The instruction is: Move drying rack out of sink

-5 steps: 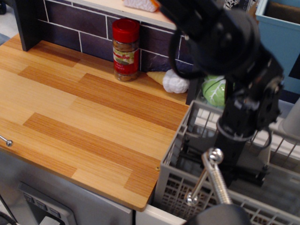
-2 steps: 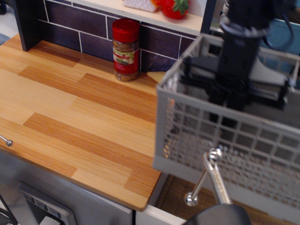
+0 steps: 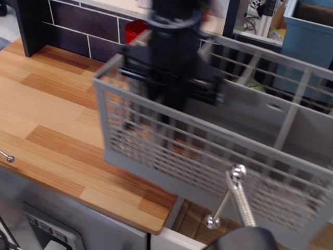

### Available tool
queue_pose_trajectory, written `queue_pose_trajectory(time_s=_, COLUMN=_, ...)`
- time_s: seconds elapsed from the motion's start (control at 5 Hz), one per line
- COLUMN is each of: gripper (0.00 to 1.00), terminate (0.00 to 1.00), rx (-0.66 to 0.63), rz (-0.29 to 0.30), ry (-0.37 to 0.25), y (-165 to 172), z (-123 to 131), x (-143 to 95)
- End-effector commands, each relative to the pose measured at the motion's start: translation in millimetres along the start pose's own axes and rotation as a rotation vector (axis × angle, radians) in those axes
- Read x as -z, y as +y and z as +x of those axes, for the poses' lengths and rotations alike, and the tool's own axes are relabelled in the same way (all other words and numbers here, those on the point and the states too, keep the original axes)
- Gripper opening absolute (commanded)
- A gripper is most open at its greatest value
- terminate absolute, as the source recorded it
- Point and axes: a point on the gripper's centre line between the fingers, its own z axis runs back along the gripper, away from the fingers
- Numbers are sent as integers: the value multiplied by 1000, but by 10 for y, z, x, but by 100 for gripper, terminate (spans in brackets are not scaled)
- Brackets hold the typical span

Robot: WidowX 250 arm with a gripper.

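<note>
The drying rack [image 3: 218, 151] is smeared by motion blur, and its right end runs past the picture's edge. Its grid wall covers most of the sink [image 3: 193, 214], of which only 1 brown sliver shows at the bottom. The hand [image 3: 171, 86] reaches inside the rack, its fingertips masked by bars and blur, so its grip cannot be read. The red-capped jar [image 3: 134, 28] shows only a corner of its cap behind the arm [image 3: 174, 31].

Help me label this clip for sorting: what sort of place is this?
Most likely a toy kitchen set. A wood-grain countertop runs below a dark tiled backsplash, a metal faucet stands in front, and the gripper holds a grey drying rack above the counter.
</note>
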Motion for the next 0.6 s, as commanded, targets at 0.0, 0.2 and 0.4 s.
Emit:
queue_pose_trajectory(time_s=0.0, gripper=0, terminate=0, rx=-81, rz=61, ry=-24, y=751, z=144, x=-137)
queue_pose_trajectory(time_s=0.2, gripper=0, terminate=0, rx=-109, rz=139, ry=30, y=1169, z=187, x=-152)
queue_pose_trajectory(time_s=0.4, gripper=0, terminate=100, rx=-36, rz=153, ry=86, y=1426, z=232, x=-121)
